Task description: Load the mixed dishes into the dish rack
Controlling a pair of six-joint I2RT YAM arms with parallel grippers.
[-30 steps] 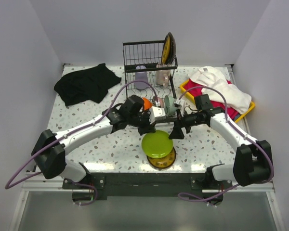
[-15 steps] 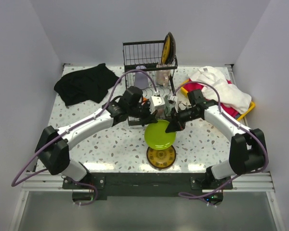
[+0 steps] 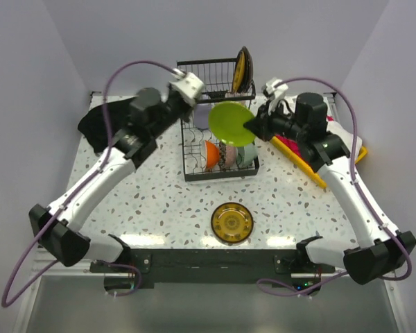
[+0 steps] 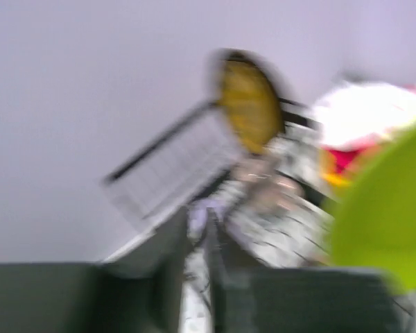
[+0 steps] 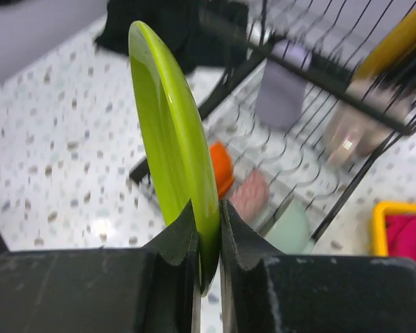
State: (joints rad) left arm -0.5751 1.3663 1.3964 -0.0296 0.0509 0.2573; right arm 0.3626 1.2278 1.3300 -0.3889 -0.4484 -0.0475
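Note:
My right gripper [image 3: 252, 128] [image 5: 208, 239] is shut on the rim of a lime green plate [image 3: 230, 123] [image 5: 170, 132], which stands on edge in the air above the black wire dish rack [image 3: 194, 163]. Orange [image 3: 210, 152], red floral [image 3: 227, 156] and pale green [image 3: 246, 154] bowls sit in the lower grid. A lavender mug [image 5: 281, 94] and a pinkish mug [image 5: 350, 128] stand further back. My left gripper [image 3: 196, 96] [image 4: 197, 243] hovers by the raised basket, blurred, with a narrow empty gap between its fingers. The green plate [image 4: 385, 222] is to its right.
A black-and-yellow plate [image 3: 231, 222] lies on the table near the front edge. Another yellow plate [image 3: 241, 69] stands upright in the raised basket. A black cloth [image 3: 118, 121] lies at the back left. The yellow tray [image 3: 299, 156] of cloths sits at the right.
Both arms rose and moved back from the front plate stack. The right gripper shut on the green plate and carried it up over the rack. The left gripper let go and swung away.

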